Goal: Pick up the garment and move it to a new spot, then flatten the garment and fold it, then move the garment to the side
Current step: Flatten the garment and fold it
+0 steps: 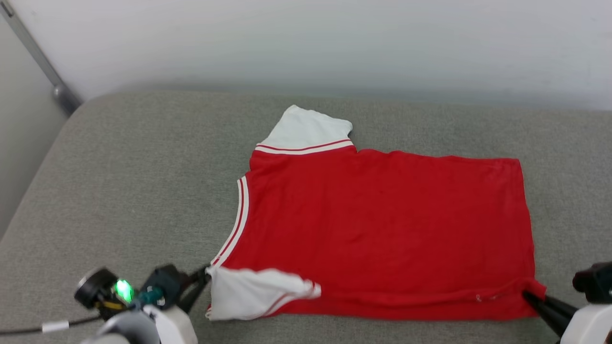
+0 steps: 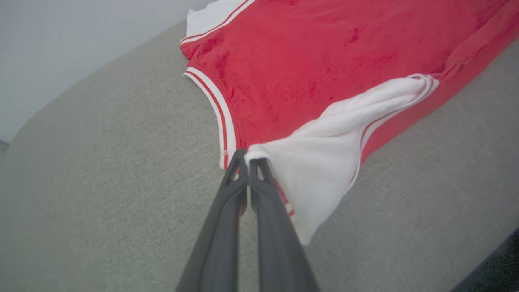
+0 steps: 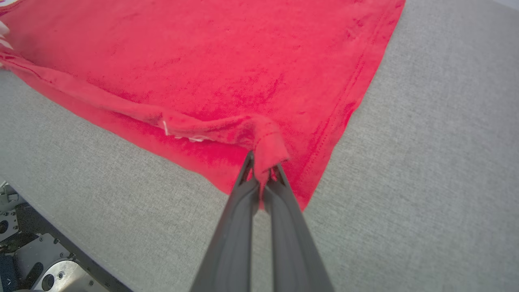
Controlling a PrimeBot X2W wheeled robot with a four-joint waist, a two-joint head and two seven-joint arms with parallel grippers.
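Though under garment [image 1: 382,229], grey cushion [image 1: 143,181]; wall [image 1: 334,43]

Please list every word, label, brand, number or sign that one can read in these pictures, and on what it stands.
No text can be read.
The garment shows a plain red side, without print or lettering.
A small white scrap at its near edge may be a label: too small to read.

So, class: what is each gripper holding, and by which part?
Both hold the garment: the left gripper pinches a corner of its near white sleeve, the right gripper its near hem corner.
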